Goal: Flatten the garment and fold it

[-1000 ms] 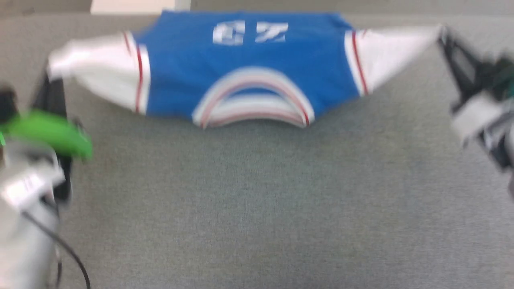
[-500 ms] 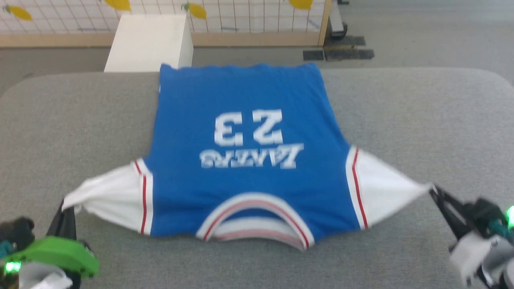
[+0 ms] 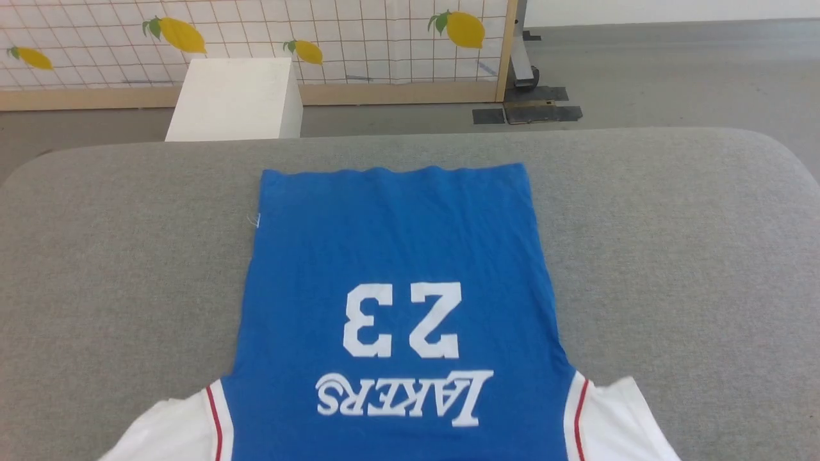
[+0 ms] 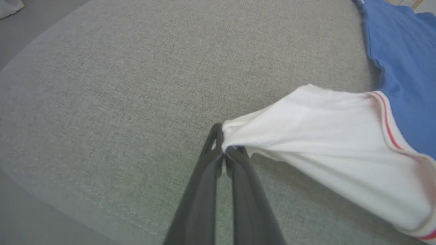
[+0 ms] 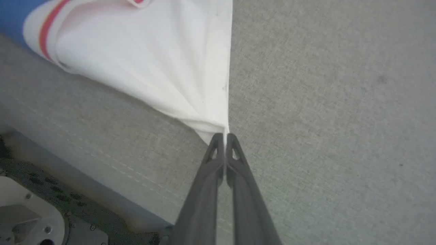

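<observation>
the left gripper [image 4: 223, 150] and right gripper [image 5: 224, 136] each pinch a sleeve tip of the shirt [image 3: 391, 243], so they should pull gently and evenly.

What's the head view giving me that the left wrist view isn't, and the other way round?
Head view: the jersey T-shirt with its blue body laid flat, the "23" and "LAKERS" print, plus a white box and lemon-print grid panel beyond the table. Left wrist view: the left gripper shut on the white sleeve at its tip, cloth bunching toward the pinch. Both: the grey table, that red-striped sleeve and blue cloth beside it.
</observation>
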Available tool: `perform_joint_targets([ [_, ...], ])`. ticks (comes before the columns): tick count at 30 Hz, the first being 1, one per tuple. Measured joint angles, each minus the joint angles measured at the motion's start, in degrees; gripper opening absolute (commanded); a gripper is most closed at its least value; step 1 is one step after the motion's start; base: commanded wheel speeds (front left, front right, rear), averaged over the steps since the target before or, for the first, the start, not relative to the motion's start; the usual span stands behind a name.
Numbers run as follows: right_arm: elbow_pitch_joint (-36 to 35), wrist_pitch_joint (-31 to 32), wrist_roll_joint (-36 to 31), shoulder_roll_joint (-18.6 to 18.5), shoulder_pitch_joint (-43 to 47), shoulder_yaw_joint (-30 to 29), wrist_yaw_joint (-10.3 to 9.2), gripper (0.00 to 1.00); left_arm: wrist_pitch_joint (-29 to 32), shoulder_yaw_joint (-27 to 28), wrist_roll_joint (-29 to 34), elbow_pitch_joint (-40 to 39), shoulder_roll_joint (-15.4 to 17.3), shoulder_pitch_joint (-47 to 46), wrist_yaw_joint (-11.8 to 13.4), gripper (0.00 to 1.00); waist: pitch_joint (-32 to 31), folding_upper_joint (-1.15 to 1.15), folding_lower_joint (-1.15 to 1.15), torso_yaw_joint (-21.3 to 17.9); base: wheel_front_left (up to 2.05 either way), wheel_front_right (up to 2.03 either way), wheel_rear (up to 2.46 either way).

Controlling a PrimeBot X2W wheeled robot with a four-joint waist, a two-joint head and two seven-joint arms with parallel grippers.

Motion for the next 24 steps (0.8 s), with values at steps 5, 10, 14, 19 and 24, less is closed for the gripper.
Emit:
perform_joint_targets([
  [5, -0.5, 4.2, 2.4, -0.9, 2.8, 3.1, 0.0, 0.0, 0.0, -0.3, 0.8, 0.6, -1.7, 0.8, 0.2, 0.0, -0.1, 0.0, 0.0, 0.7, 0.0, 0.0, 0.0],
  [10, -2.8, 4.4, 3.1, -1.3, 2.7, 1.3, 0.0, 0.46, 0.0, -0.3, 2.2, 0.5, -2.0, 0.5, 0.1, 0.0, -0.6, 0.0, 0.0, 0.9, 0.0, 0.0, 0.0],
  [14, -5.1, 4.4, 2.8, -1.4, 0.2, -3.7, -0.02, 1.0, 0.0, -0.3, 3.6, 0.0, -2.0, 0.1, -0.2, 0.0, -0.8, 0.0, 0.0, 1.0, 0.0, 0.0, 0.0],
  [19, -10.7, 5.2, 3.6, -2.2, -4.5, -8.9, -0.02, 1.0, -0.2, -0.5, 4.5, -1.8, -2.1, -0.9, -0.2, 0.0, -0.4, 0.0, 0.0, 1.4, 0.0, 0.0, 0.0],
  [24, -15.2, 8.2, 4.9, -4.6, -14.4, -12.3, -0.02, 1.0, -0.3, -1.6, 6.6, -3.6, -2.5, -2.6, -0.2, 0.0, 0.4, 0.0, 0.0, 2.7, 0.0, 0.0, 0.0],
])
